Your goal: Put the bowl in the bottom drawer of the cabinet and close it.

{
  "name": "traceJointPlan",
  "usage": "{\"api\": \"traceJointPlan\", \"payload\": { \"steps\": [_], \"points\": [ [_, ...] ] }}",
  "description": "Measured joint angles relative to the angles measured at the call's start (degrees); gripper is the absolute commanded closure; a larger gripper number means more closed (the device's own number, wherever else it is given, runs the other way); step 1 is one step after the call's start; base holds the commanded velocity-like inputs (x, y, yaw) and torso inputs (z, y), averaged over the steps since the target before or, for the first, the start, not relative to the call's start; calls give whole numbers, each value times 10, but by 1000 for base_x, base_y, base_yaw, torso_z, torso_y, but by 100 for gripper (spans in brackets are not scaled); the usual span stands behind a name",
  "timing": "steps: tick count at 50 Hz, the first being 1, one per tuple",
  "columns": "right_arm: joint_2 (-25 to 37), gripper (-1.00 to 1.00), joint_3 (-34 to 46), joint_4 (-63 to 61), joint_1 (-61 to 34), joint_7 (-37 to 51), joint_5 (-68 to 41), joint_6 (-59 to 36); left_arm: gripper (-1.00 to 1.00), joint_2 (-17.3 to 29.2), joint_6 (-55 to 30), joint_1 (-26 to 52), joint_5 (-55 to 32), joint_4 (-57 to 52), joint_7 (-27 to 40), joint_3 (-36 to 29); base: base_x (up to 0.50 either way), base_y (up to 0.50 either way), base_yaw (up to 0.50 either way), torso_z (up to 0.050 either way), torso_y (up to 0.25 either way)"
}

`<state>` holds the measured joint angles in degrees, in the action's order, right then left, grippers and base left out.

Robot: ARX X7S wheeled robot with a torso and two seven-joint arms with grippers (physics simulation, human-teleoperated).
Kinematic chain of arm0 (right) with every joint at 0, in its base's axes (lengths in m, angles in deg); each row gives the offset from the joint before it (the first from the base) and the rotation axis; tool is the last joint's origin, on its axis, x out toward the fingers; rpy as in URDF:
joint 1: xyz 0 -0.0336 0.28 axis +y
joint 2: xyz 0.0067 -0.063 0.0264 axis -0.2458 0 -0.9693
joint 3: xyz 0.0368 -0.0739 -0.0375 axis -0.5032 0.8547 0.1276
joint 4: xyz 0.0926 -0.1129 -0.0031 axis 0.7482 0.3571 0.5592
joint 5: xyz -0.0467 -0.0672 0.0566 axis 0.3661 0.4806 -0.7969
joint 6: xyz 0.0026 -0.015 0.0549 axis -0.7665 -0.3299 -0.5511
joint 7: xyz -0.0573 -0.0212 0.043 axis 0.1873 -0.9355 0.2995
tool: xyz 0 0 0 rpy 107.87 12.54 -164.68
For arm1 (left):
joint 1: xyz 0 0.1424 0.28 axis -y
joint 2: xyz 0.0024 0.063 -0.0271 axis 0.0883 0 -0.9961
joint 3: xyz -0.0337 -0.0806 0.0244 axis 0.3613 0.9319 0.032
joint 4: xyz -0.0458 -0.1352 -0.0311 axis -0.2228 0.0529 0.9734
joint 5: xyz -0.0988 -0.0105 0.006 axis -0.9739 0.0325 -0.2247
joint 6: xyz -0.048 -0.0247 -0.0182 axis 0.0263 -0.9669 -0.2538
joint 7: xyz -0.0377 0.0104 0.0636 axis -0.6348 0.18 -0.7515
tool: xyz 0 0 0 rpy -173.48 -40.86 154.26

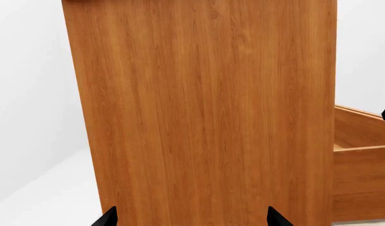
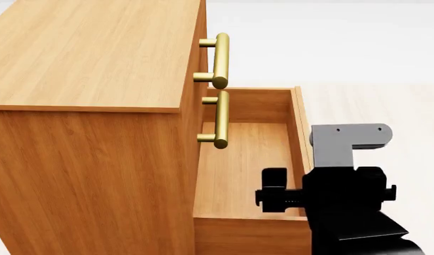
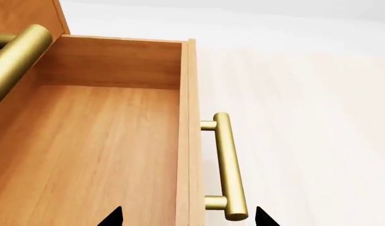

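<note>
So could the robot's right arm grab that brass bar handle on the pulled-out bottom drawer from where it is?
Probably yes. The right end effector hangs just above the honey-brown wooden bottom drawer's front panel, its fingertips apart, with the brass bar handle right below and nothing in between.

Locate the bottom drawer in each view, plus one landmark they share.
Head: bottom drawer pulled open at lower centre, nothing visible inside, right gripper over it.
Right wrist: fills the frame's left, its brass handle on the front panel.
Left wrist: only a corner at the right edge.
Shared landmark: cabinet body.
</note>
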<state>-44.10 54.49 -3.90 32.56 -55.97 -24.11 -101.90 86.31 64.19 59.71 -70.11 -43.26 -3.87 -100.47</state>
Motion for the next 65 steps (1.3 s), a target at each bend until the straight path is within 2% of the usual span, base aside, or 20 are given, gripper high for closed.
{"api": "traceJointPlan", "payload": {
  "steps": [17, 65],
  "points": [
    [-3, -100, -2, 46, -20, -2, -6, -18, -100, 4, 0, 1, -2, -1, 4, -3, 0, 0, 0, 0, 0],
    [16, -100, -4, 162, -40, -6, 1, 62, -100, 16, 3, 5, -8, 1, 19, -14, 0, 0, 0, 0, 0]
  ]
}}
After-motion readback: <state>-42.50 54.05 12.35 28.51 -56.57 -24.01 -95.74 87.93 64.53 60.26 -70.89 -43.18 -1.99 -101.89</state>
